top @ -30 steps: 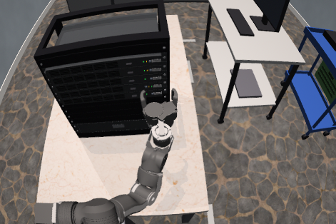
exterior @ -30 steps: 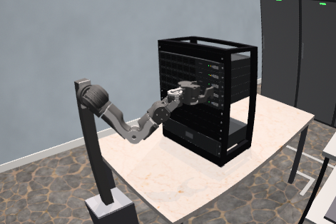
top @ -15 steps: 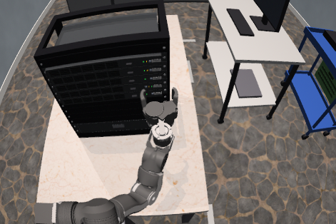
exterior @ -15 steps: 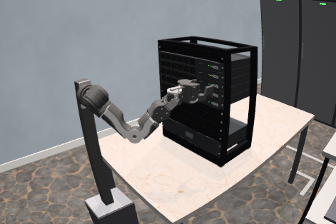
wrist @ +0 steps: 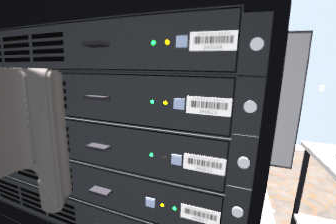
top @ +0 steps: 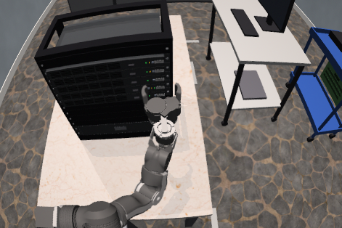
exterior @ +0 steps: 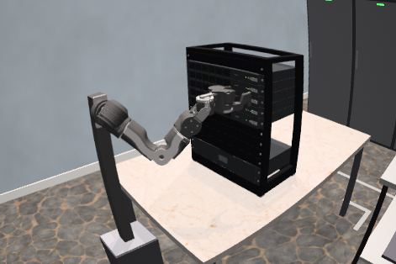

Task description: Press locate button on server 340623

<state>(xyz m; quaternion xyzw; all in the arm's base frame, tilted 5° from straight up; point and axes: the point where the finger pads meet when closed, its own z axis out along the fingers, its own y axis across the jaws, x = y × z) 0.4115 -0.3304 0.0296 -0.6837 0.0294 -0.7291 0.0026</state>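
Observation:
The black server rack (top: 97, 43) (exterior: 298, 105) stands on the marble table (top: 79, 174) (exterior: 222, 210). In the wrist view, four server fronts are stacked, each with a pale square locate button beside a barcode label. The top button (wrist: 181, 41), second button (wrist: 178, 103), third button (wrist: 176, 159) and lowest button (wrist: 149, 201) are all unlit grey-blue. The second label (wrist: 209, 106) seems to read 340623, but the print is small. My gripper (top: 160, 91) (exterior: 245, 100) is open and empty, close in front of the rack's right side. One grey finger (wrist: 34, 145) fills the left of the wrist view.
A white desk (top: 264, 47) with a keyboard and a monitor stands right of the table, and a blue cart (top: 322, 94) stands further right. Dark cabinets (exterior: 356, 63) stand behind the rack. The table edge lies just right of the rack.

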